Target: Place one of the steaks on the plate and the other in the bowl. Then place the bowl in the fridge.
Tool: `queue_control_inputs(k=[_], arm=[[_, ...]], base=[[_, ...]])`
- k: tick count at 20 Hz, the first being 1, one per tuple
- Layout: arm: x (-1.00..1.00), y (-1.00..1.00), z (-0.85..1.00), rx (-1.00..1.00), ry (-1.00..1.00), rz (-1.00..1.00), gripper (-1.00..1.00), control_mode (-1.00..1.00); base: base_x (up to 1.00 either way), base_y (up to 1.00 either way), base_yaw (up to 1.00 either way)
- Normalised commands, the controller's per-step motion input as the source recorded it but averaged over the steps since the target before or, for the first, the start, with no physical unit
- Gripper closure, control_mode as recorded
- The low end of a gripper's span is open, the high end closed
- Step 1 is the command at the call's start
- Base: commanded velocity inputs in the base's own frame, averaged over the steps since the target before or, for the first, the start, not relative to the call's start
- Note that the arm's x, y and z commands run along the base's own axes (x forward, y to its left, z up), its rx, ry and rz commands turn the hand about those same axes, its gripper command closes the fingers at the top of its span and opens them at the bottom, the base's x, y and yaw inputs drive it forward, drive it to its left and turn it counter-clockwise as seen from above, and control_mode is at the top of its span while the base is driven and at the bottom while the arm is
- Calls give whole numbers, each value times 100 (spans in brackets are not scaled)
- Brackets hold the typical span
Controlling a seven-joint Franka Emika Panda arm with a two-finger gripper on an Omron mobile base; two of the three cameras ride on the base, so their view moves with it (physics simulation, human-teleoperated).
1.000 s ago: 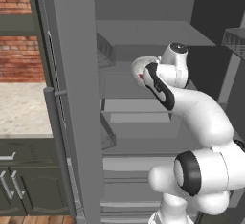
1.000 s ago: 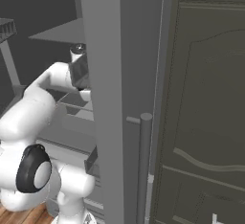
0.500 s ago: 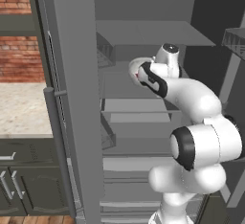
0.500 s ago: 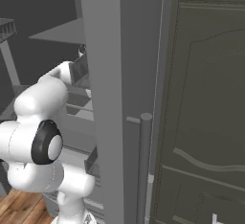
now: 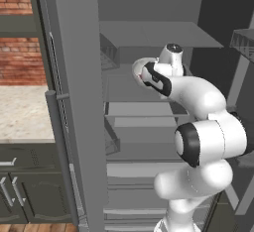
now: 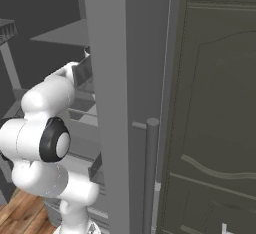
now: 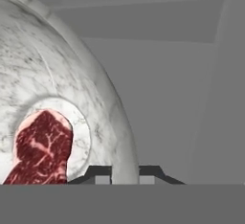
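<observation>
Pincer (image 7: pixel 125 174) is clamped on rim of bowl (image 7: pixel 62 84), w/ one steak (image 7: pixel 40 149) lying inside; bowl is held within the open fridge (image 5: pixel 149 112) over a shelf. Step judged: bowl into fridge. Next: bowl to be lowered onto shelf, then released.
</observation>
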Motion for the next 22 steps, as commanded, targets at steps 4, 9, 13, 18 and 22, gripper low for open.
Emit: queue_control_inputs(k=[4, 9, 13, 18, 22], arm=[[-7, 0, 0, 0, -8, 0, -100, -100], [-3, 0, 0, 0, -13, 0, -100, -100], [-54, 0, 0, 0, -19, 0, -100, -100], [-51, 0, 18, 0, -33, 0, -100, -100], [-50, 0, 95, 0, -16, 0, -100, -100]], base=[[0, 0, 0], [0, 0, 0], [0, 0, 0], [0, 0, 0], [0, 0, 0]])
